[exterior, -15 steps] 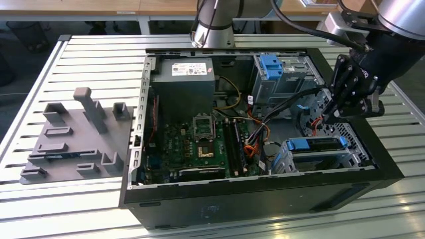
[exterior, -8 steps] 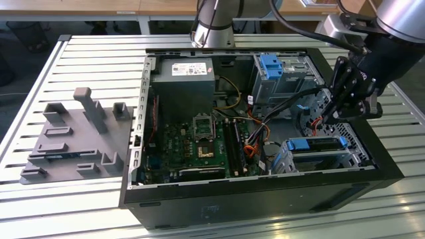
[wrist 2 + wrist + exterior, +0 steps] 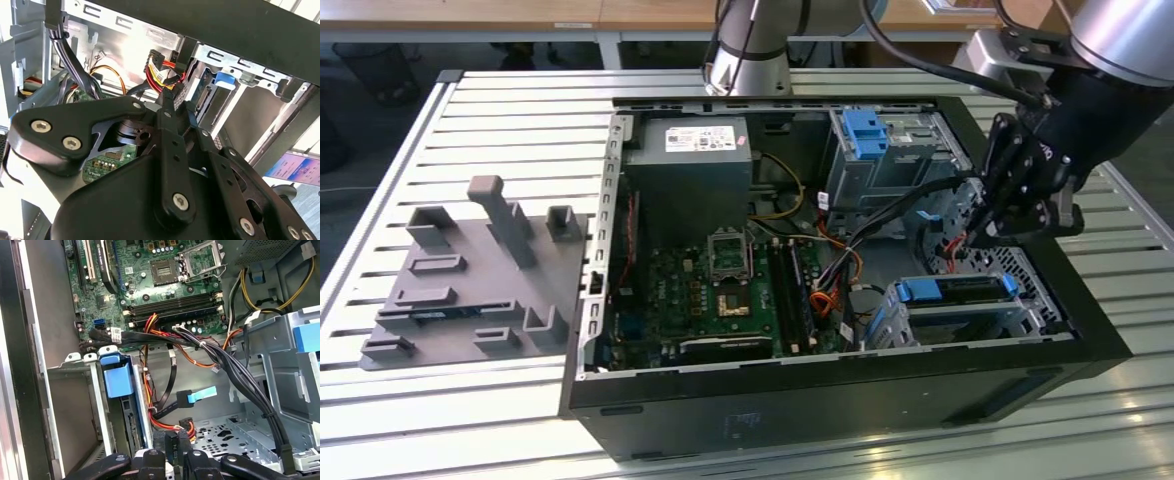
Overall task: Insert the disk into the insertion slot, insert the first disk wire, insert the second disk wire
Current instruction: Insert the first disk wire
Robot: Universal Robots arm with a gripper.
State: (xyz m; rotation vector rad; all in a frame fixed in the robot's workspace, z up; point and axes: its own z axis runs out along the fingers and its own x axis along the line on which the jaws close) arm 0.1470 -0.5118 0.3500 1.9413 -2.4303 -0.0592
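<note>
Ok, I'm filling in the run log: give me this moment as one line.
stage: wire insertion | disk: seated in slot | gripper: part open, empty, near wire plug, near slot

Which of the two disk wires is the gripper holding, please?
Neither yet: the black plug on red and yellow leads is just beyond the part-open gripper; the blue-plugged wire hangs free.

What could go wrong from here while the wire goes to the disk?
The gripper is part open near a black connector beside the disk, which sits in the insertion slot. If the connector meets the disk askew, pushing could jam or bend it. Its red and yellow wires and the black cable bundle lie close by and could snag.
</note>
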